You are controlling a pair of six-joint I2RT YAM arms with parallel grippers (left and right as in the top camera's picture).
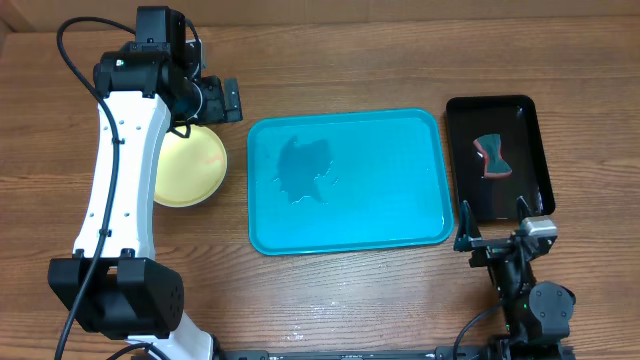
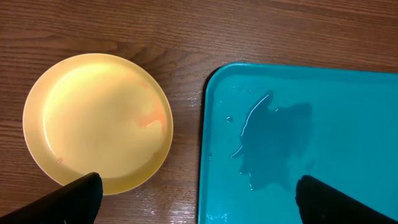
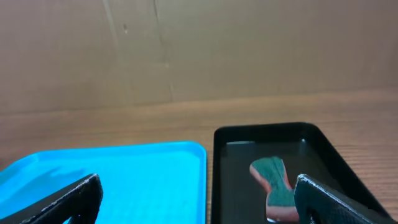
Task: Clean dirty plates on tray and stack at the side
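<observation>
A pale yellow plate lies on the wooden table left of the turquoise tray, partly under my left arm. In the left wrist view the plate shows a faint orange smear. I cannot tell whether other plates lie under it; the white plate is not in view. The tray holds no plates, only a wet patch. My left gripper is open and empty, above the gap between plate and tray. My right gripper is open and empty at the table's front right.
A glossy black tray stands right of the turquoise tray and holds a green and red sponge. Both also show in the right wrist view, the black tray and the sponge. A cardboard wall stands behind the table.
</observation>
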